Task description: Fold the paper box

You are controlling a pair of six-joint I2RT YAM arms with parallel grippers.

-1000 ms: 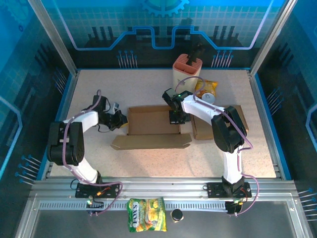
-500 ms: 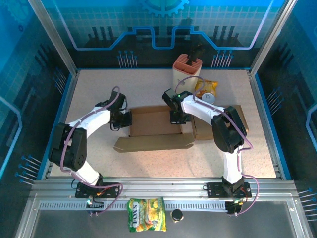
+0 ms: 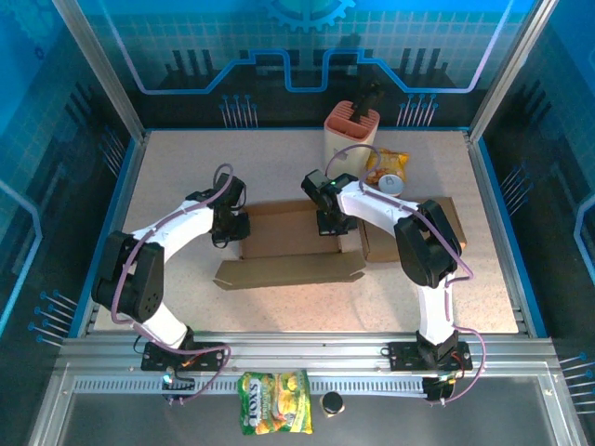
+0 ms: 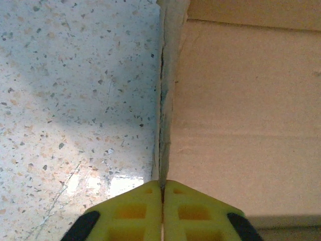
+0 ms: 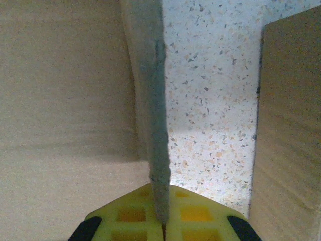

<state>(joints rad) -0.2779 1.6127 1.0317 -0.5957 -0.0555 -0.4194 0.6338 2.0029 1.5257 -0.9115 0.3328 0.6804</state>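
Our bench [image 3: 279, 297] carries the paper box [image 3: 288, 228], lying open and half-formed just on the near side of the cream canister [image 3: 351, 130]. Near-left of the canister, our left end effector [image 4: 162, 188] is pinched closed on the box's left wall. Straight before the canister, our right end effector [image 5: 162, 193] clamps the right wall, which we judge is meant to stand both walls upright together.

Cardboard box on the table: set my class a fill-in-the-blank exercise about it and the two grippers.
The left gripper is shut on the ____ wall of the cardboard box.
The right gripper pinches its ____ wall.
The long flap on the near side lies ____ on the table.
The snack bag beyond the box is ____ in colour.
Missing words: left; right; flat; yellow.
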